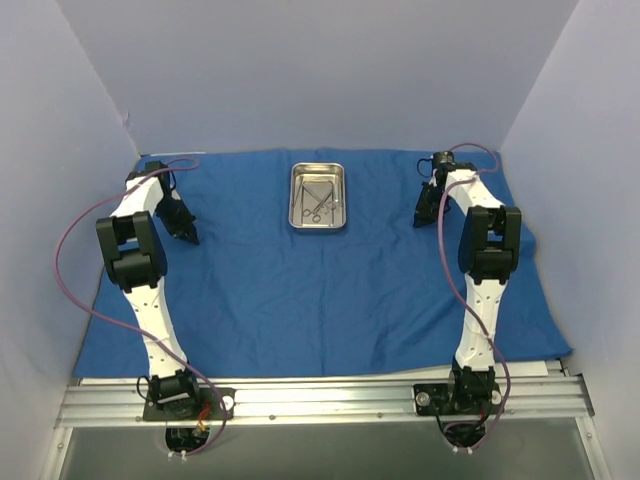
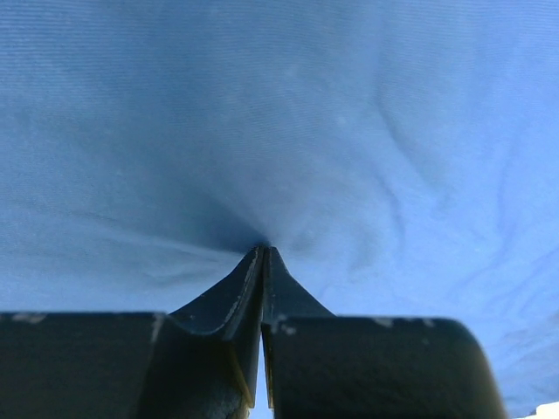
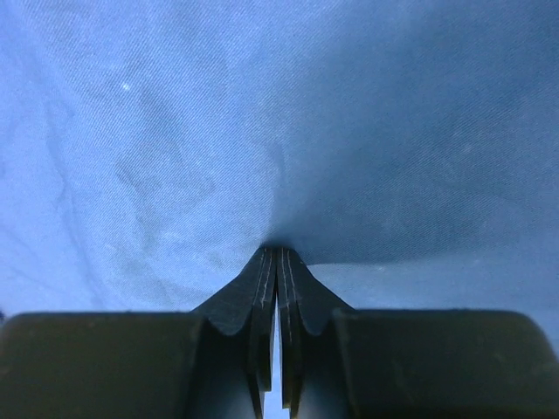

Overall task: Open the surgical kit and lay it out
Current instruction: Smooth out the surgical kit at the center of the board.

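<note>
The surgical kit's royal-blue cloth (image 1: pixel 300 290) lies spread wide over the table. On it at the back middle sits the shiny steel tray (image 1: pixel 318 196) holding thin silvery instruments (image 1: pixel 319 205). My left gripper (image 1: pixel 188 238) points down onto the cloth left of the tray. In the left wrist view the left gripper (image 2: pixel 265 249) has its tips together, and creases in the cloth (image 2: pixel 288 131) run into them. My right gripper (image 1: pixel 422 222) is down on the cloth right of the tray. In the right wrist view the right gripper (image 3: pixel 277 250) is also closed, with a fold of cloth (image 3: pixel 218 122) drawn in at its tips.
Pale walls (image 1: pixel 300 70) close in the back and both sides. A metal rail (image 1: pixel 320 398) carrying the arm bases runs along the near edge. The cloth's right edge (image 1: pixel 550 300) hangs past the table toward the wall.
</note>
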